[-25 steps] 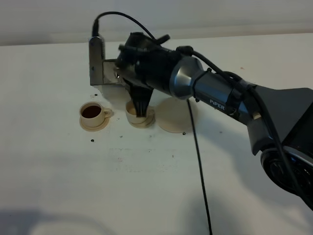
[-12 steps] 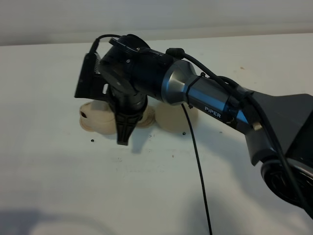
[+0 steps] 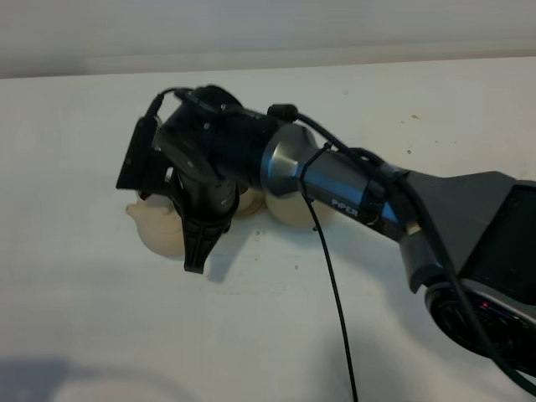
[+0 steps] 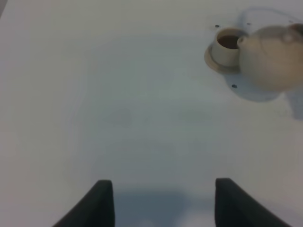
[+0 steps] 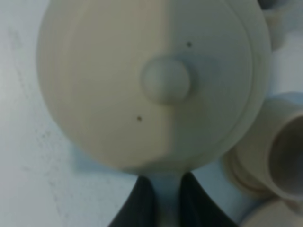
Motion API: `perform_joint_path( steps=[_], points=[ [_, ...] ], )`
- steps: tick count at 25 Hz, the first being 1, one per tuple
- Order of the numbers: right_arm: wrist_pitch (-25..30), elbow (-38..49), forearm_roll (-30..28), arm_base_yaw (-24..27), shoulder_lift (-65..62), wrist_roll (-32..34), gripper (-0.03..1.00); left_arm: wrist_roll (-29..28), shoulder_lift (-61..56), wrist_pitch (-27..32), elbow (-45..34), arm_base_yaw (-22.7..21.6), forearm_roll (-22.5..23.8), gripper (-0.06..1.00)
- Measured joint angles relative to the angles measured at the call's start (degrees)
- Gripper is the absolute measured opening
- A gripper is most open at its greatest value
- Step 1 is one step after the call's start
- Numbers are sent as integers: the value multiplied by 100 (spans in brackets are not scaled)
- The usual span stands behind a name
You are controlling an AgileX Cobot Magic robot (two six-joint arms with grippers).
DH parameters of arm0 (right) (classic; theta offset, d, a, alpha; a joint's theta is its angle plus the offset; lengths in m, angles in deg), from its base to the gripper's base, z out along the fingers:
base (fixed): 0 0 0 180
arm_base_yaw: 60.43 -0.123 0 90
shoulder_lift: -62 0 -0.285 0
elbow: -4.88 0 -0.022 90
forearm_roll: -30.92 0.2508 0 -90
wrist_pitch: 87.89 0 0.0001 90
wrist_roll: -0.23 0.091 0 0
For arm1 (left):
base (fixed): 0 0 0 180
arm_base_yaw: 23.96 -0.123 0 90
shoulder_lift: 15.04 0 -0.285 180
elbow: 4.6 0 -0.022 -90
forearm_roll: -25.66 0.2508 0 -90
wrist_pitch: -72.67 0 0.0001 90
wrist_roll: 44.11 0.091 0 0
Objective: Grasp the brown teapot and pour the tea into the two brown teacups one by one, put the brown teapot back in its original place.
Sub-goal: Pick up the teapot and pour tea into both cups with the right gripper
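Note:
My right gripper reaches across to the left and is shut on the handle of the brown teapot. The right wrist view shows the knobbed lid from above, just past the nearly closed fingers. In the left wrist view the teapot hangs beside a teacup holding dark tea, with its spout at that cup's rim. The other teacup stands on its small saucer next to the teapot. The wide saucer lies bare behind the arm. My left gripper is open and empty, far from them.
The right arm and its black cable cross the middle of the white table. In the exterior view the arm and teapot hide both cups. The table's far edge runs along the back.
My right gripper has swung left and toward the front with the teapot. It went from over the second cup to the cup with tea, which it now hides in the exterior view.

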Motion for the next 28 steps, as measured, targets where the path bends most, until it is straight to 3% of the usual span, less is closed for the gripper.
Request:
perform_joint_path(
  steps=[6,16,21,28],
  points=[
    [35,19,-102,0,20,0,12,0,0,0,0,0,0,47],
    [256,19,-1435,415,-423,-15,12,0,0,0,0,0,0,47],
    [311,19,-1647,723,-423,-215,12,0,0,0,0,0,0,47],
    [122,526,-2052,751,-570,-285,12,0,0,0,0,0,0,47]
  ],
)
